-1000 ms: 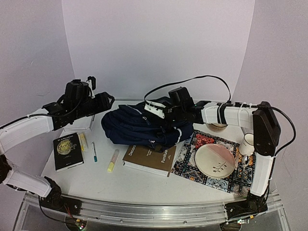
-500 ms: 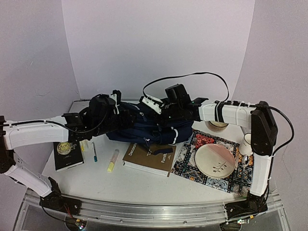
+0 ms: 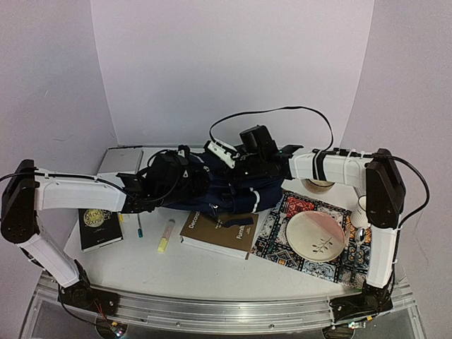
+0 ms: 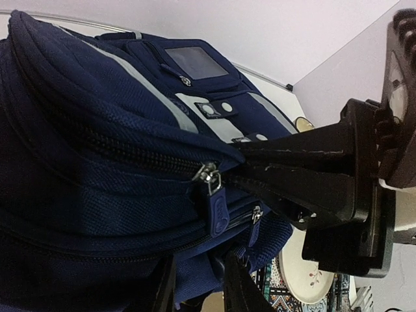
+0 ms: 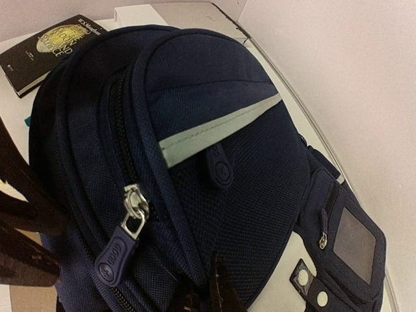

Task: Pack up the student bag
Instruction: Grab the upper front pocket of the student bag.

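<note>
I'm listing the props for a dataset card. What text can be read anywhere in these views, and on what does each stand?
"Deco" and "Furn": white letters on the brown book; the rest is hidden by the student bag or unclear.
"W.S. Maugham", roughly: small line on the black book; its gold title is too blurred.
Zip pull on the bag: embossed letters, too unclear to read.

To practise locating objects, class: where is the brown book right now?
Top view, table centre: the brown book lies just nearside of the student bag, between yellow highlighter and patterned mat.
</note>
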Controlling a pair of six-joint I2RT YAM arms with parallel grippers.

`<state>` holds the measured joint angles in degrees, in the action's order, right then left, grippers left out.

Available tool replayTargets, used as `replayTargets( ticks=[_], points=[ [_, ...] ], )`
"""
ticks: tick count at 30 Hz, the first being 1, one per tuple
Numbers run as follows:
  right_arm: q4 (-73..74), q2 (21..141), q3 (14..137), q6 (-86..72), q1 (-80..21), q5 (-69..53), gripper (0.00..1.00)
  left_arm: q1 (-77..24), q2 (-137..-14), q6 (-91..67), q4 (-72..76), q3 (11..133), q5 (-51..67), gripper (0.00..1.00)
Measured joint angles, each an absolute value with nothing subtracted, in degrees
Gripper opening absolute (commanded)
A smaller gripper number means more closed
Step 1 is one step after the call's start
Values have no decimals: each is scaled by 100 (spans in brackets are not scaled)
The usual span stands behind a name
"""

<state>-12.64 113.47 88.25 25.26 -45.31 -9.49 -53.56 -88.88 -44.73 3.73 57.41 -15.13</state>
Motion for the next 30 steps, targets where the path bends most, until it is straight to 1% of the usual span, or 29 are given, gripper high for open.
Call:
replayTargets(
  ticks=[9,25,27,30],
  points=[
    [-1264,11347,8825,2456,-4590,-919,0,-5311,-9011,-4842,666,5812,-1230,26],
    [-1270,11419,8825,2440,-4644,-861,0,-4877,-9185,-5280,911,5902,-916,26],
    [-1276,11456,8825,2440,-4644,-855,0,-4870,-9228,-5300,908,5902,-917,24],
    [-1278,11481,8825,2439,-4644,-851,0,-4854,-9276,-5317,908,5902,-915,17]
  ],
)
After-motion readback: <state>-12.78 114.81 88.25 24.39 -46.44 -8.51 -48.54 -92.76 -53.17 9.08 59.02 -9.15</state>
